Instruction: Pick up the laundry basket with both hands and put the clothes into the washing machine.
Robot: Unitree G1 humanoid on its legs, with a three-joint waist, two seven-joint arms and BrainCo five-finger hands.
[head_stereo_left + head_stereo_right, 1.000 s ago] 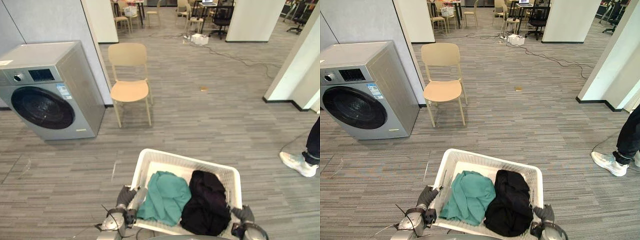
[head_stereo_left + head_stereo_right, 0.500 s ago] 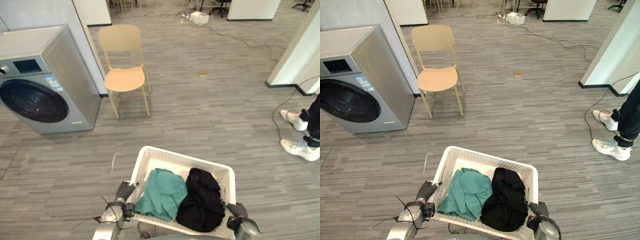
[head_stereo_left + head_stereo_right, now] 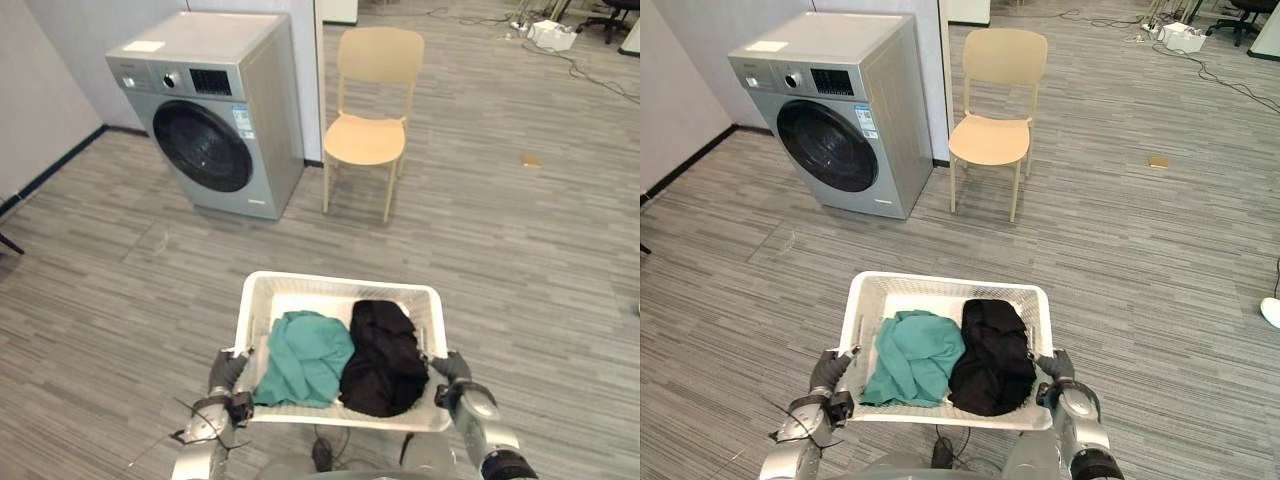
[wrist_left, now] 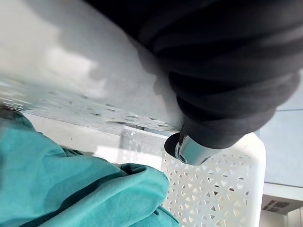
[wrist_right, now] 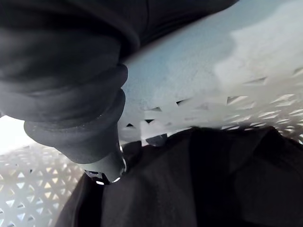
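Note:
A white laundry basket [image 3: 340, 284] is held off the floor just in front of me. Inside it a teal garment [image 3: 305, 355] lies on the left and a black garment [image 3: 382, 345] on the right. My left hand [image 3: 228, 371] grips the basket's left side, its thumb [image 4: 187, 150] hooked over the rim above the teal garment [image 4: 71, 182]. On the right side my right hand [image 3: 452, 368] does the same, thumb [image 5: 107, 172] over the rim by the black garment [image 5: 189, 189]. The grey washing machine [image 3: 215, 110] stands ahead to the left, its round dark door [image 3: 204, 147] closed.
A beige chair [image 3: 372, 130] stands right beside the washing machine. A wall with a dark skirting runs along the far left. A small brown scrap [image 3: 532, 160] lies on the floor at right, with a white box [image 3: 553, 35] and cables further back. Grey plank floor lies between basket and machine.
The whole view has swung left, so the washing machine and chair now sit near the middle and the person's feet have slid out at right. Both hands keep hold of the basket.

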